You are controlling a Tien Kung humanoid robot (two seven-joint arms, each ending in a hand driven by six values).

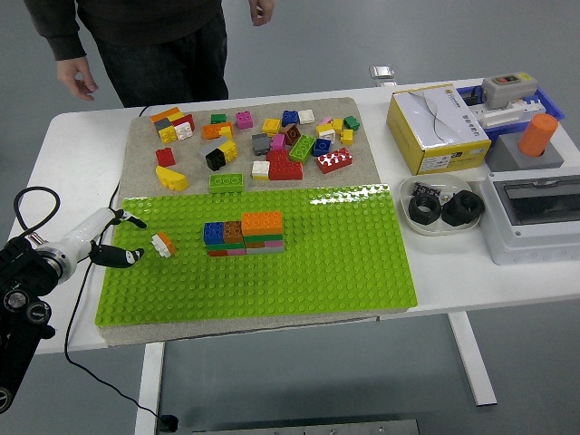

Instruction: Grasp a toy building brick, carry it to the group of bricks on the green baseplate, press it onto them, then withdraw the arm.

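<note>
A small orange and white brick (163, 243) lies tilted on the left part of the green baseplate (344, 263). My left hand (138, 237) comes in from the left edge, its fingers spread, with the tips just left of that brick and not closed on it. The group of stacked bricks (245, 234), blue, brown and orange on top of green, red and pink ones, stands on the baseplate to the right of the small brick. My right arm is out of view.
Several loose bricks (272, 145) lie on the beige mat behind the baseplate. A yellow box (437, 127), a bowl of black nuts (441, 208) and a grey switch box (535, 213) stand at the right. A person (136, 45) stands at the far side, hands hanging.
</note>
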